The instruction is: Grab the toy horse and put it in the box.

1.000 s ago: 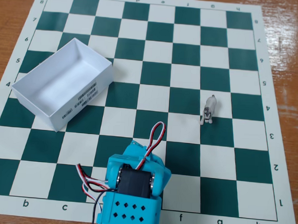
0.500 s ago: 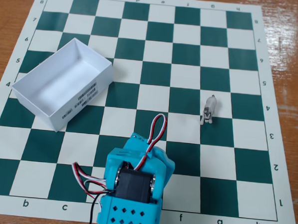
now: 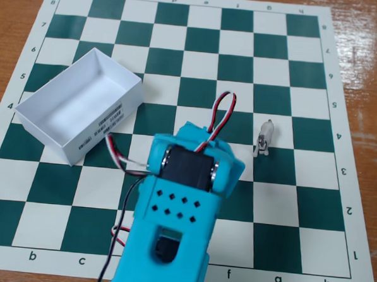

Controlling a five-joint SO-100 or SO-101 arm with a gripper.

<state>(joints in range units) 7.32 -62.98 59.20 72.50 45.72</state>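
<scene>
One toy horse (image 3: 265, 138) upright on chessboard (image 3: 312, 185), one empty box (image 3: 34, 121)

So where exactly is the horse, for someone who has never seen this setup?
Start from the green-and-white chessboard covering the table. Look right of centre, just right of the turquoise arm, near row 4. The horse stands there alone: a tiny whitish-grey figurine, far from the white box on the left.

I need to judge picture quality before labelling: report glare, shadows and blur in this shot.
Fixed view: even, soft light; pale glare streaks on the wooden table at upper right; the box interior looks washed out; the toy horse is small, slightly soft, with a faint shadow; the turquoise arm looks sharp; the gripper is hidden.
</scene>
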